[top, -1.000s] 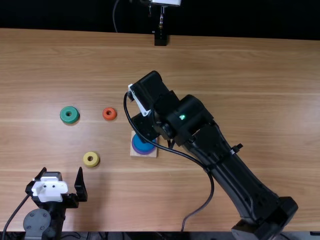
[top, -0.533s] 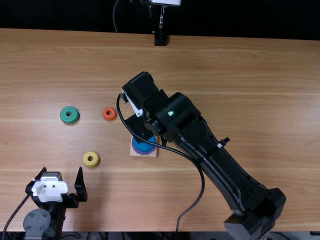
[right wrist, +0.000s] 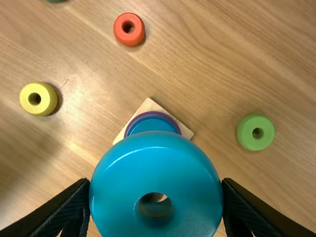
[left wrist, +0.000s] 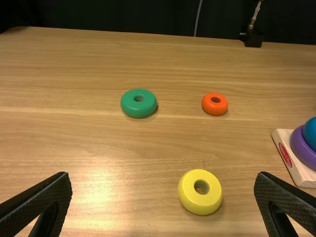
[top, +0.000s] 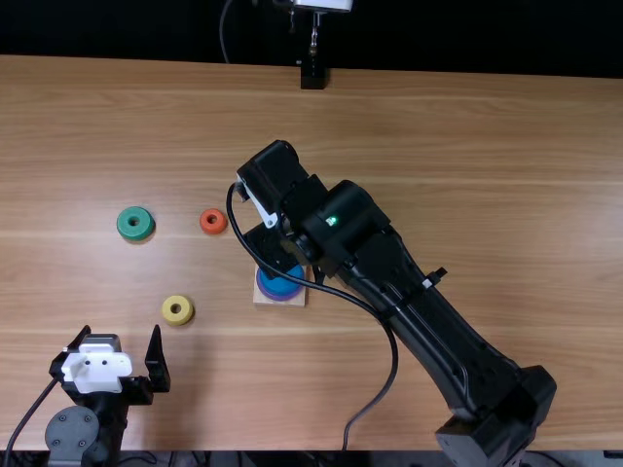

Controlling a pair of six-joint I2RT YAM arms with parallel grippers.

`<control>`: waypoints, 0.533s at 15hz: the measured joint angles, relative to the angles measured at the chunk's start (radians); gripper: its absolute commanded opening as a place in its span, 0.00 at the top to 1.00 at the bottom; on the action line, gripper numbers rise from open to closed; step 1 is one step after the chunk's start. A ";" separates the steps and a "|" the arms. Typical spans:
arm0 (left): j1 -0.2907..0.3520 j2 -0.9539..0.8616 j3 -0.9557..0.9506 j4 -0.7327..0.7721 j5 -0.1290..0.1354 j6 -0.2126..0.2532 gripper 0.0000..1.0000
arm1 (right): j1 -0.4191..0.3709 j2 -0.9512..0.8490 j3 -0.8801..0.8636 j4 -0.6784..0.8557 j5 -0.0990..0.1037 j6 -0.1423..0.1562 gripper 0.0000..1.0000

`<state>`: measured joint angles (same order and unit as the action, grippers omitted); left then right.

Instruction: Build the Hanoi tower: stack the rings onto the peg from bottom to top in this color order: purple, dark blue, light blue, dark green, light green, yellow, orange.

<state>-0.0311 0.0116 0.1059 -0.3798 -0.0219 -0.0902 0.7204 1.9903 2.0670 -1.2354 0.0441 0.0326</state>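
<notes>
Right arm: shifted left, now halted
Right fingers: gripping light blue ring, apparently above stack
Left fingers: apart

Worktop: wood, visible grain, smooth, slight sheen. Light blue ring: glossy, smooth, plastic-looking. Yellow ring: smooth, soft sheen. Base: pale wood. End effector fingers: matt, ridged texture.
</notes>
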 measured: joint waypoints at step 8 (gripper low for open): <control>0.000 0.000 0.000 0.000 -0.001 0.000 0.00 | 0.006 0.000 -0.053 0.001 -0.003 0.003 0.00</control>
<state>-0.0311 0.0116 0.1059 -0.3794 -0.0227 -0.0902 0.7261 1.9907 2.0136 -1.2346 0.0410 0.0353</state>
